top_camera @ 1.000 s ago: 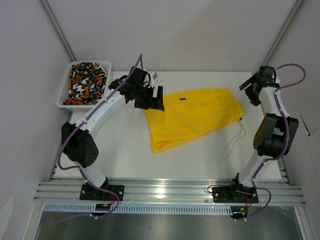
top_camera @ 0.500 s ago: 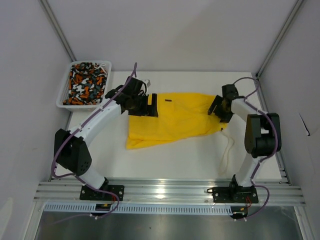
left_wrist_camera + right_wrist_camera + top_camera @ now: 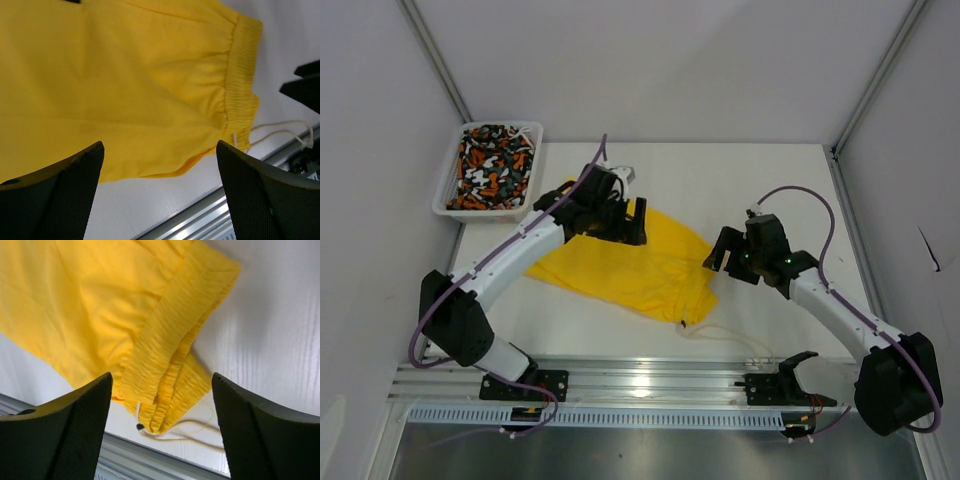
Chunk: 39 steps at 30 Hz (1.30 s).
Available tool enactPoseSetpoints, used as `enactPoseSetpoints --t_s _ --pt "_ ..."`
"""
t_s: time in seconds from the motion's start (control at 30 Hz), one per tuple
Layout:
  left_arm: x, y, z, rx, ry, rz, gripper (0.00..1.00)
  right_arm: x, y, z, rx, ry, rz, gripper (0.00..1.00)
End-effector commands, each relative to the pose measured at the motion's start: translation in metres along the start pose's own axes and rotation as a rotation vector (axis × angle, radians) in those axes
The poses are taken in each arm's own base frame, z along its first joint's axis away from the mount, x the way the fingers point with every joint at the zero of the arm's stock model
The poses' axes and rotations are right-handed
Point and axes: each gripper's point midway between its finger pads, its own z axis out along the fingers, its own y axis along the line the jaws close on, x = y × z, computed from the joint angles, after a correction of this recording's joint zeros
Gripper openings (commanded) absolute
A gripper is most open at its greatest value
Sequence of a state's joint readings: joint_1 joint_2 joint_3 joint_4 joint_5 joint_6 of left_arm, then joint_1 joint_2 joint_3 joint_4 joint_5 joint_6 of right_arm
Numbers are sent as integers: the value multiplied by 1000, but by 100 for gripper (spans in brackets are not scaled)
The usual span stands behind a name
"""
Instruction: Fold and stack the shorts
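The yellow shorts [image 3: 620,270] lie flat and slanted across the middle of the table, their gathered waistband [image 3: 175,340] at the near right end. The pale drawstring [image 3: 730,335] trails toward the front rail. My left gripper [image 3: 628,222] hovers open over the shorts' far edge, with nothing between its fingers; in the left wrist view, yellow fabric [image 3: 125,75] fills the space beyond the left gripper [image 3: 159,147]. My right gripper [image 3: 728,252] is open just right of the waistband, and the right wrist view shows the right gripper [image 3: 161,377] straddling it without touching. The patterned shorts [image 3: 492,168] sit bunched in the basket.
The white mesh basket [image 3: 447,210] stands at the far left corner. The metal rail [image 3: 640,380] runs along the table's near edge, close to the drawstring [image 3: 200,432]. Grey walls close in the left, back and right sides.
The yellow shorts have shifted toward the near left and turned, so the waistband now points at the front rail. My right arm swung in from the far right; the left gripper moved slightly.
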<state>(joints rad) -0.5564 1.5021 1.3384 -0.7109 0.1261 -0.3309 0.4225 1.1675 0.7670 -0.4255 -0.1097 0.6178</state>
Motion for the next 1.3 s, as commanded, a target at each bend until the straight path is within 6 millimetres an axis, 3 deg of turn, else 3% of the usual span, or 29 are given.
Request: enactPoseSetpoints --t_s 0.0,0.2,0.4,0.5,0.7,1.03,1.27 --pt "-1 -55 -12 114 -51 136 94 8 -18 1 7 14 61 80" --pt "16 -105 -3 119 -60 257 94 35 -33 10 -26 38 160 63" --pt "27 -129 9 47 -52 327 94 54 -37 13 -72 63 213 48" --pt "36 -138 19 32 -29 345 94 56 -39 19 -71 77 205 47" --pt "38 -140 32 -22 -12 353 94 55 -35 31 -102 95 202 48" --pt "38 -139 55 -69 11 361 92 69 -43 54 -81 166 218 46" --pt "51 -144 79 -65 49 389 89 67 -42 52 -90 152 202 2"
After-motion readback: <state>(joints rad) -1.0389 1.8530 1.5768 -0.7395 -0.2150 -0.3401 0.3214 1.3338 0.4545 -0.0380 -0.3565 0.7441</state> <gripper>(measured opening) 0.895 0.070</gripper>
